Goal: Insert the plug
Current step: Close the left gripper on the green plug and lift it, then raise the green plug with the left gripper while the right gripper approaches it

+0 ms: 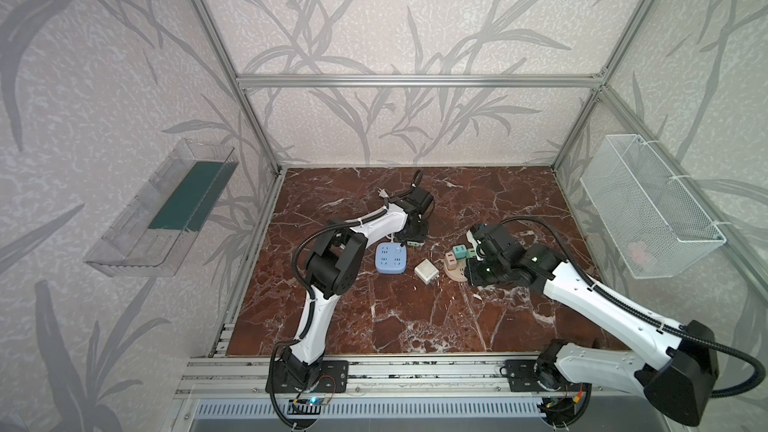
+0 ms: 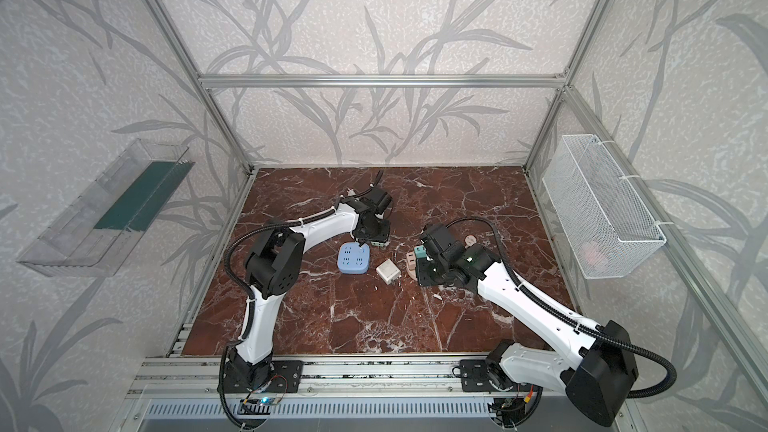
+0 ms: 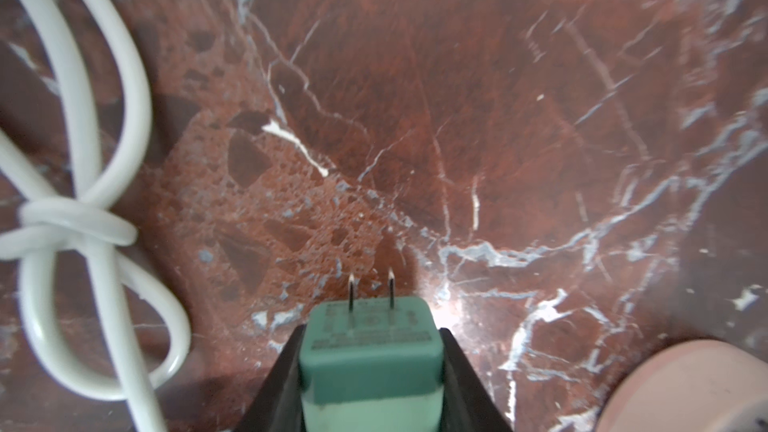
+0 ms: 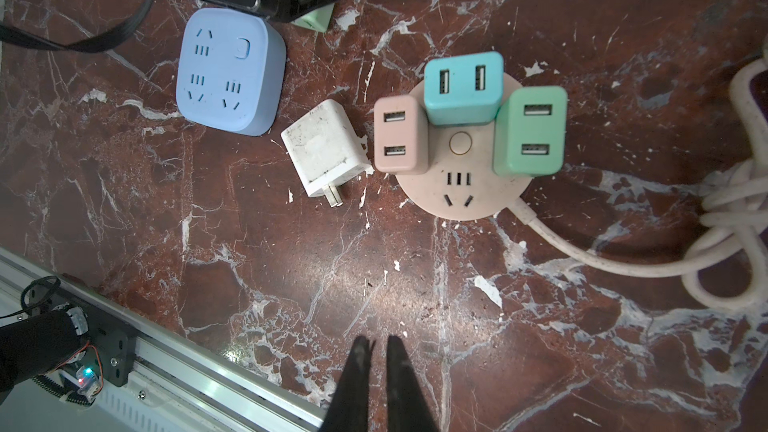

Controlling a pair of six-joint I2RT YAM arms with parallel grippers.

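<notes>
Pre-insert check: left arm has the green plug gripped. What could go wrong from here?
1. The blue socket block lies loose, unheld; it may slide under the push.
2. The fingers pinch the green plug only by its sides, so it may tilt.
3. The knotted white cord nearby could snag.

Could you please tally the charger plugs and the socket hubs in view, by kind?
Charger plugs: 5 (white plug, pink plug, blue plug, green plug, held green plug in left end effector)
Socket hubs: 2 (blue square hub, pink round hub)
Total: 7
</notes>
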